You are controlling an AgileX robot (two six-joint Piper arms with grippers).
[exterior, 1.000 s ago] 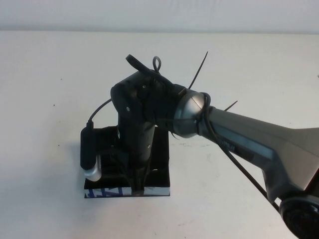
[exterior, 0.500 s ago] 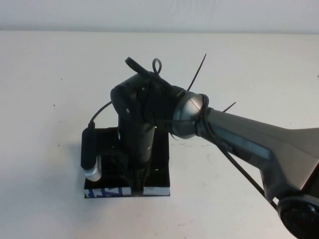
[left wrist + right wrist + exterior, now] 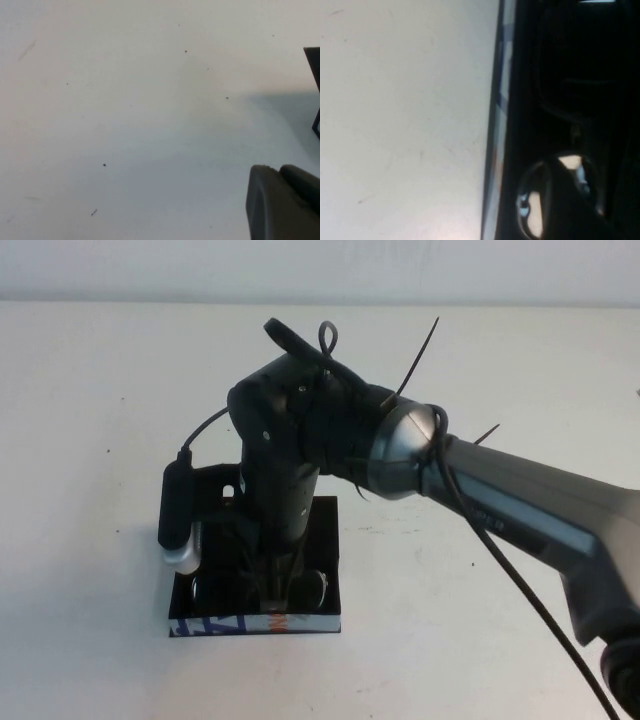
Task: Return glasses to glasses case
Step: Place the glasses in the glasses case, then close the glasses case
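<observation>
The glasses lie inside the open case, their lenses showing low in the box on either side of the right gripper. In the right wrist view one lens gleams with reflections against the black lining, close to the case's patterned wall. The case sits on the white table, its front wall with blue, white and orange print facing the robot, its lid lying back behind it, mostly hidden by the arm.

The right gripper points straight down into the middle of the case, over the bridge of the glasses. Whether its fingers are apart or pressed on the frame cannot be told; the wrist body hides them from above and the wrist view is too dark. The wrist camera module hangs just over the case's left wall.

Bare table lies all round the case: wide room to its left, behind it up to the table's far edge, and to its right under the right arm. The near wall of the case stands not far from the table's near side.

The left gripper shows only as a dark corner in its own wrist view, above bare table; its fingers are shut on nothing. A dark edge shows at the side of that view.
</observation>
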